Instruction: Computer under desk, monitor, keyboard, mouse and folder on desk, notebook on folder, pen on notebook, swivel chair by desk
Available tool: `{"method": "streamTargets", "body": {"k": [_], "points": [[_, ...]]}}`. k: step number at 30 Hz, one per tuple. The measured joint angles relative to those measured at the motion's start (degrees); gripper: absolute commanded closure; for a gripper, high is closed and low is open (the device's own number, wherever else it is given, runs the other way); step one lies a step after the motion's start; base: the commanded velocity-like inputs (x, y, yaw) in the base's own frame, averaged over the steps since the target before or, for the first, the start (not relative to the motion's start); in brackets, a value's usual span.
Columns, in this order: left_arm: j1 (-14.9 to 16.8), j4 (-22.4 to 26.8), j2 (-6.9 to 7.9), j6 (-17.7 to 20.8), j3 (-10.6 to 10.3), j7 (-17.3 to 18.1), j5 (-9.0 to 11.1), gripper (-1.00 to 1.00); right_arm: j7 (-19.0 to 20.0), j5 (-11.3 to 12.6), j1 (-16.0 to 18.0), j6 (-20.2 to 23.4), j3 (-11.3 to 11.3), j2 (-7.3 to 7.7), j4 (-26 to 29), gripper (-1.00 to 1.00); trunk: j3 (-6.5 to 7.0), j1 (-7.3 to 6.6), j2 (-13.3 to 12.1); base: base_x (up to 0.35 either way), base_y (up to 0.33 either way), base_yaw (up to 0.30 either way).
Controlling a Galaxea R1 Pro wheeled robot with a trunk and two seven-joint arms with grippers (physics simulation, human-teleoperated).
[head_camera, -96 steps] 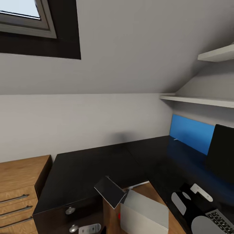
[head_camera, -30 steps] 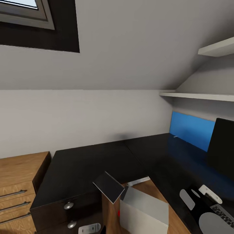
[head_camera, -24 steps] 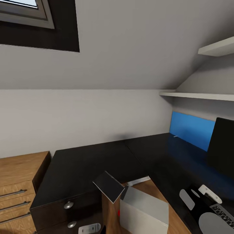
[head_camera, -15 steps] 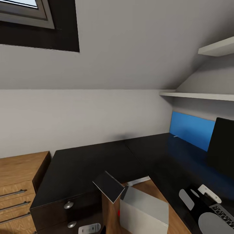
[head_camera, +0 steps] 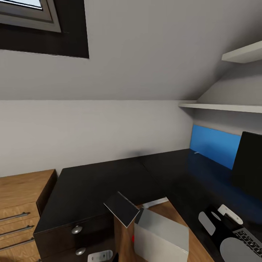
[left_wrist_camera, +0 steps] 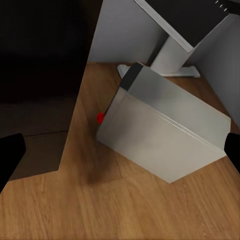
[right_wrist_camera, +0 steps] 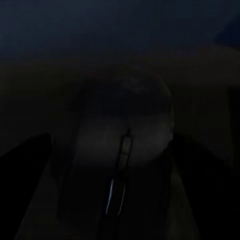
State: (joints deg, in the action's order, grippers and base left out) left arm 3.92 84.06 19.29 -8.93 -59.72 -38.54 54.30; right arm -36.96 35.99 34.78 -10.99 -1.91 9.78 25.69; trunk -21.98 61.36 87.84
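Your big black desk (head_camera: 109,182) is smooth and L-shaped. The boxy grey computer (left_wrist_camera: 165,132) lies tilted on the wood floor (left_wrist_camera: 125,210) under it. Your right gripper (right_wrist_camera: 120,165) sits around the round, shiny mouse (right_wrist_camera: 125,120); you cannot tell if it squeezes. The left fingers (left_wrist_camera: 10,155) are wide apart.

Head camera faces desk (head_camera: 109,178) corner, high, far. Left wrist looks down, near, at computer (left_wrist_camera: 165,135), shared with head. Right wrist close over mouse (right_wrist_camera: 125,145), dark.
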Motion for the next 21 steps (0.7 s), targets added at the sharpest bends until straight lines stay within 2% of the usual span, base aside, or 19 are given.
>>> {"method": "streamTargets", "body": {"k": [3,8,13,21], "points": [[0.0,0.0,0.01,0.0,0.0,0.0,0.0,-1.00,0.0,0.0,0.0,0.0,0.0,0.00,0.0,1.00,0.00,0.00,0.0,0.000,0.000,0.000],[0.0,-0.1,0.01,0.0,0.0,0.1,-0.1,-1.00,-0.1,0.0,0.0,0.0,0.0,0.01,0.0,1.00,0.89,-1.09,-2.0,0.000,0.000,0.000],[0.0,-0.1,0.01,0.0,0.0,0.1,0.0,-1.00,-0.4,0.0,0.0,0.0,-0.1,0.04,0.0,1.00,0.90,-1.10,-2.0,0.000,0.000,0.000],[0.0,-0.1,0.01,0.0,0.0,0.1,0.0,-1.00,-3.5,0.0,0.0,0.1,-0.2,0.07,0.0,1.00,0.90,-1.10,-2.0,0.000,0.000,0.000]]}}
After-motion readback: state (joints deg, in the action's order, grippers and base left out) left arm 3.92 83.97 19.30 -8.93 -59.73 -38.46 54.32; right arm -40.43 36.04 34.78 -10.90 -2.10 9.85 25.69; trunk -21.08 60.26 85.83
